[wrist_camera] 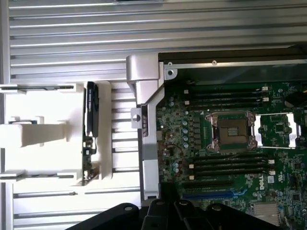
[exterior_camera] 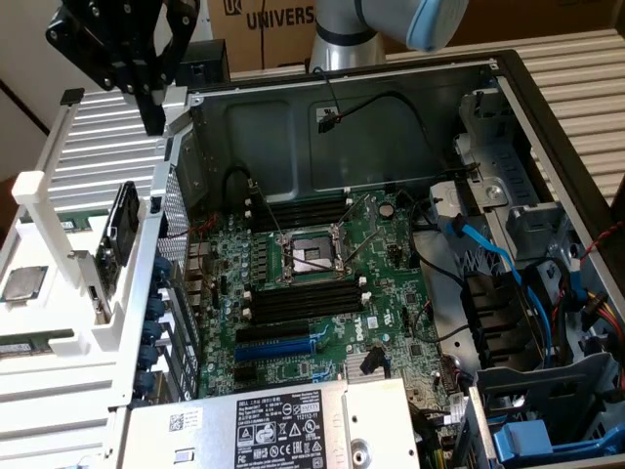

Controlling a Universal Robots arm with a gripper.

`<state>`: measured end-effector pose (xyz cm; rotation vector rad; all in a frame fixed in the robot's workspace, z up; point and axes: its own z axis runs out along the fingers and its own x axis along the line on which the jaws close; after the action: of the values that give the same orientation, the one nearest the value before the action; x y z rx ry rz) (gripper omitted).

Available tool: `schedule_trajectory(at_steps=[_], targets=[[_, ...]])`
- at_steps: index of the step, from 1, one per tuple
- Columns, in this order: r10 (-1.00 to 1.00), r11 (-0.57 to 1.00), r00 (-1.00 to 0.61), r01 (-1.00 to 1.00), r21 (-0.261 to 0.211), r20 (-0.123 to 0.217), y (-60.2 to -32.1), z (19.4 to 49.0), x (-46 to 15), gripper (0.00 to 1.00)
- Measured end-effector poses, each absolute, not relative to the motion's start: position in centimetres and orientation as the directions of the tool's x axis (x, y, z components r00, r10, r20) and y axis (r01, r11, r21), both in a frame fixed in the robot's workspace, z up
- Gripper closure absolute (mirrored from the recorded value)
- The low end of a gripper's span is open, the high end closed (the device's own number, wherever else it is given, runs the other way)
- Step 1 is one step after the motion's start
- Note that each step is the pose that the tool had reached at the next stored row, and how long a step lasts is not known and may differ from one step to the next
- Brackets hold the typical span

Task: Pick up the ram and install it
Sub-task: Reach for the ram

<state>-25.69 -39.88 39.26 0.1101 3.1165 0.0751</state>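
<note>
Gripper [exterior_camera: 153, 119] pinched shut, empty, high over the case's rear edge, beside the white rack [exterior_camera: 37, 186]; ram [exterior_camera: 21, 346] stands on its long edge well below it, long axis pointing toward the case [exterior_camera: 420, 78].

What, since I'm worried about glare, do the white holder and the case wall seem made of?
The white holder looks like matte plastic: opaque, no shine. The case wall is likely bare sheet metal: dull grey, soft reflections, folded edges.

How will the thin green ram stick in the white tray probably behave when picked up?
The thin green ram stick is a flat board, so probably stiff and light. Sitting low in the white tray, it may be awkward to grip.
</note>
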Motion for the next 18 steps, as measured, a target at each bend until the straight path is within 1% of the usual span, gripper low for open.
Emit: schedule_trajectory(at_steps=[18], targets=[[0.071, 0.996, -0.997, 0.070, 0.049, -0.020, -39.9, 39.3, -34.1, 0.90]])
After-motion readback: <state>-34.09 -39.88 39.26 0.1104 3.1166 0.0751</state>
